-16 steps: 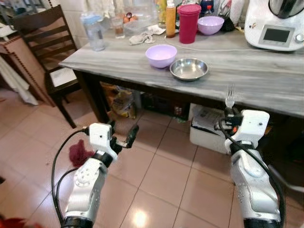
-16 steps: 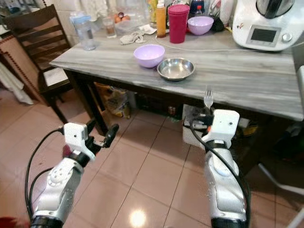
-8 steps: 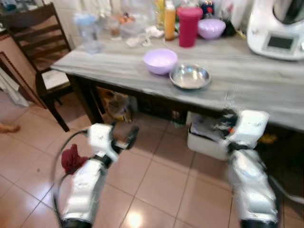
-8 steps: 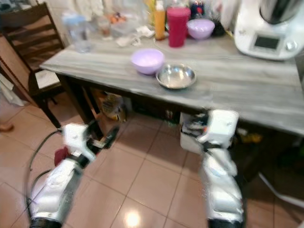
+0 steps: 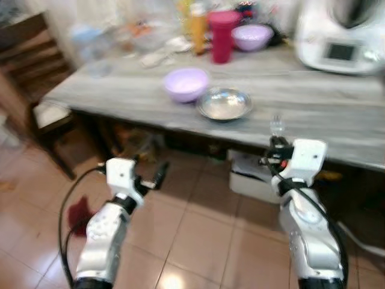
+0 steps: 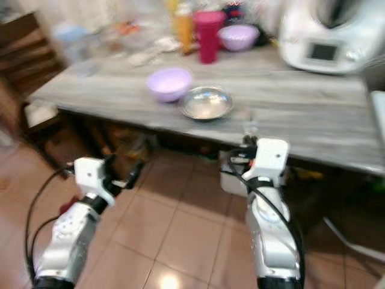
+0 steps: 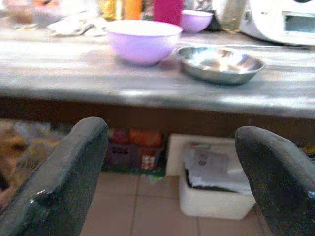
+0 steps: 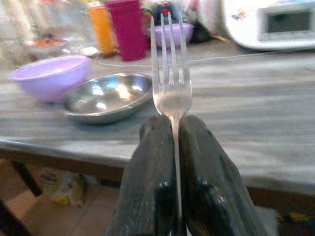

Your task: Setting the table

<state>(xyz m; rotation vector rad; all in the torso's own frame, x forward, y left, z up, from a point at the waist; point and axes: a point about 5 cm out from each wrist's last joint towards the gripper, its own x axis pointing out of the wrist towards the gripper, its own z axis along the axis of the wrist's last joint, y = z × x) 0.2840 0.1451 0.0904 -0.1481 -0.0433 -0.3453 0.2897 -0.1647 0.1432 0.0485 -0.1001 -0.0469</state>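
A grey wooden table (image 5: 337, 114) stands before me. On it a lilac bowl (image 5: 186, 83) sits beside a steel bowl (image 5: 224, 104). My right gripper (image 5: 276, 143) is shut on a silver fork (image 8: 170, 73), held level with its tines forward, just short of the table's front edge. The steel bowl (image 8: 107, 96) lies ahead of the fork and to its left. My left gripper (image 5: 149, 174) is open and holds nothing, a little above table height in front of the table; its wide-apart fingers (image 7: 59, 182) frame the table's underside.
At the table's back stand a red tumbler (image 5: 221, 35), an orange bottle (image 5: 198, 27), a second lilac bowl (image 5: 251, 36) and a white kitchen machine (image 5: 340, 33). A dark chair (image 5: 33, 90) stands left. A white box (image 7: 211, 184) sits under the table on the tiled floor.
The camera has shifted and the view blurs; the table now sits nearer and more to the left. Both grippers keep their pose, the fork still held level.
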